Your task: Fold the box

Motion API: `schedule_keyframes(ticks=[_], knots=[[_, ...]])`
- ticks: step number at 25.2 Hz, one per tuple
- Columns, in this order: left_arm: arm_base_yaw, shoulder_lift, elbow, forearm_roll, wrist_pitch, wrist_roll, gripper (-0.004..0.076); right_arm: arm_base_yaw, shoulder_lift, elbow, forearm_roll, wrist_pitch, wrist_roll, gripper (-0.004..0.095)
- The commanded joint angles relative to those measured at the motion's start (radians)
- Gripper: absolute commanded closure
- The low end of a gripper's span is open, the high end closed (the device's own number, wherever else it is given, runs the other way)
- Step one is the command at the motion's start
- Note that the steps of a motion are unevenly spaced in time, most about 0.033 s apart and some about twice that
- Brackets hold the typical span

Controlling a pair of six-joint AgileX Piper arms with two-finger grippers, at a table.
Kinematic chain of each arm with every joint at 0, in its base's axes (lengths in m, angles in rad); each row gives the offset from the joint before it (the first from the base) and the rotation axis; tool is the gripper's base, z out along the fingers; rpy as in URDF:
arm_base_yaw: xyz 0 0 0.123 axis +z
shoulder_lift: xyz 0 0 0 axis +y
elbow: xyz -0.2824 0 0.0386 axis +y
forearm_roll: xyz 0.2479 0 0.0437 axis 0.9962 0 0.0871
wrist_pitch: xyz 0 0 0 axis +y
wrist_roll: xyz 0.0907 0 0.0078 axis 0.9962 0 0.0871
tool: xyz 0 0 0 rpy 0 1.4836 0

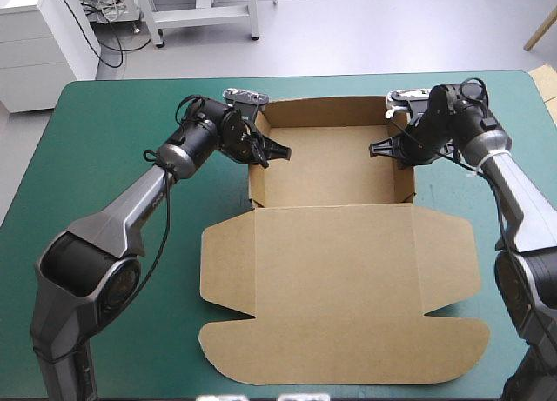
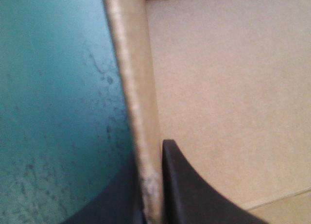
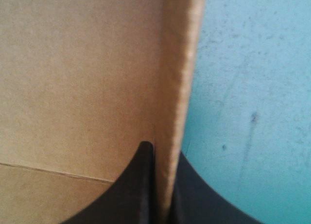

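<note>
Brown board, matte and faintly grainy, lay on the teal-green cover point(image 1: 87, 123): the box point(image 1: 339, 270) sat mid-table as an open tray with its lid spread flat toward the near edge. The lid point(image 1: 348, 331) ended nearest me in a long tongue with rounded corners, and behind that two blunt side flaps stuck out. Past the crease the tray point(image 1: 335, 162) stood as a plain rectangle with its walls raised. My left gripper point(image 1: 261, 155) was nearly closed, pinching the tray's left wall point(image 2: 138, 112) with one black finger inside and one outside, the wall's pale cut rim running up between them. My right gripper point(image 1: 402, 150) clamped the right wall point(image 3: 175, 88) the same way, all but closed on the board, with scuffed, speckled cover beyond it.
</note>
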Motion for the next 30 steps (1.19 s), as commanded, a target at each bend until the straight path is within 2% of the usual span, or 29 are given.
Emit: schedule_keyframes(ticks=[1,3,5,7,10,12,13,14,15,16,18,20,28,30], knots=[[-0.005,-0.021,-0.030,-0.023,-0.016,0.048,0.0718,0.005,-0.023,-0.028,0.026,-0.014,-0.033,0.0924],[-0.005,-0.002,-0.030,-0.038,-0.003,0.048,0.0706,0.005,-0.003,-0.028,0.026,-0.006,-0.033,0.0924],[-0.005,0.014,-0.030,-0.066,0.007,0.048,0.0659,0.005,0.014,-0.028,0.026,0.017,-0.033,0.0924],[-0.005,0.027,-0.030,-0.090,0.014,0.048,0.0575,0.005,0.030,-0.028,0.026,0.037,-0.041,0.0921],[-0.005,0.037,-0.030,-0.102,0.024,0.048,0.0374,0.005,0.038,-0.028,0.026,0.050,-0.051,0.0877],[-0.005,0.037,-0.030,-0.095,0.026,0.048,0.0218,0.005,0.038,-0.028,0.032,0.050,-0.061,0.0779],[-0.005,0.037,-0.030,-0.088,0.030,0.047,0.0165,0.005,0.038,-0.028,0.032,0.050,-0.063,0.0723],[-0.005,0.037,-0.034,-0.074,0.040,0.047,0.0073,0.005,0.038,-0.028,0.036,0.050,-0.063,0.0546],[-0.005,0.037,-0.034,-0.072,0.044,0.047,0.0051,0.005,0.038,-0.028,0.036,0.050,-0.063,0.0464],[-0.005,0.037,-0.040,-0.069,0.057,0.044,0.0043,0.003,0.038,-0.028,0.036,0.050,-0.063,0.0259],[-0.005,0.030,-0.042,-0.069,0.057,0.044,0.0043,0.003,0.038,-0.028,0.033,0.050,-0.059,0.0049],[-0.005,0.014,-0.049,-0.065,0.055,0.044,0.0043,0.003,0.027,-0.031,0.033,0.043,-0.059,0.0015],[-0.005,-0.122,-0.143,-0.030,0.099,0.055,0.0043,0.003,-0.118,-0.033,-0.005,-0.003,-0.082,0.0023],[-0.005,-0.157,-0.160,-0.030,0.120,0.098,0.0045,0.003,-0.166,-0.033,-0.021,-0.007,-0.084,0.0023]])
